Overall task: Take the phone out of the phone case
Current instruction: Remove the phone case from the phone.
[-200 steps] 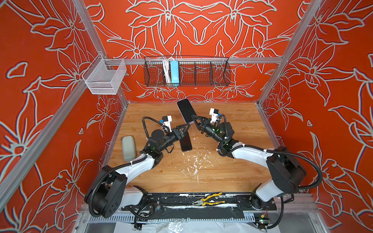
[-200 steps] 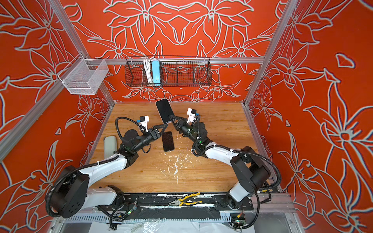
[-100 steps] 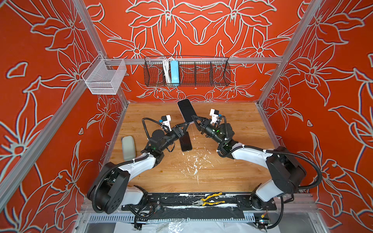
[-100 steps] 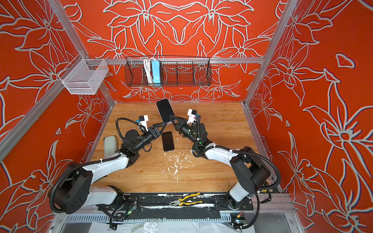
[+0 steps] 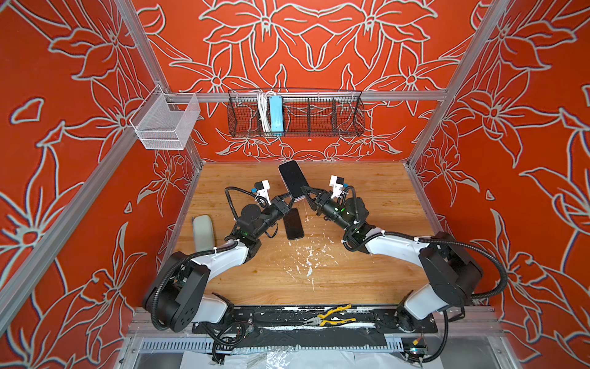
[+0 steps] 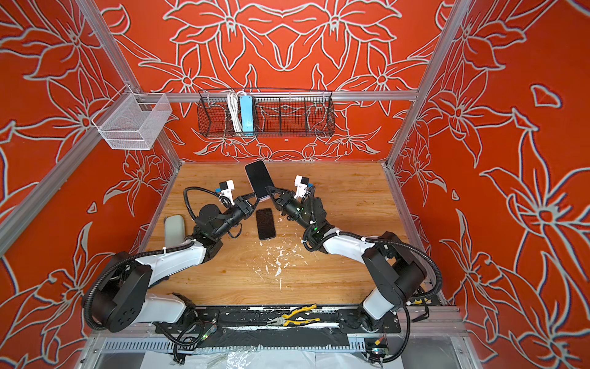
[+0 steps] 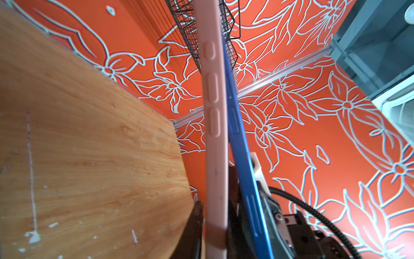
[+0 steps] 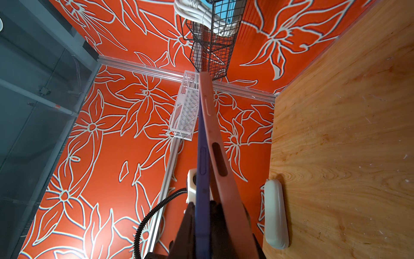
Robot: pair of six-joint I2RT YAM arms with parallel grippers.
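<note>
Separation is under way above the table (image 5: 367, 255): our left gripper (image 5: 289, 197) pinches the pink case (image 7: 215, 139), our right gripper (image 5: 305, 190) clamps the blue phone (image 7: 239, 143). Near the jaws they gape; farther up they meet, so next we should pull them apart steadily.

Only real difference: the left tool (image 5: 290, 201), just left of and slightly below frame centre in both top views, was spread open beside the bottom end of the dusty-pink soft rubbery phone case (image 7: 212, 116) a second ago, and now it's pinched tight on that case's edge. Left wrist view shows both fingers (image 7: 196, 224) squeezing it.
</note>
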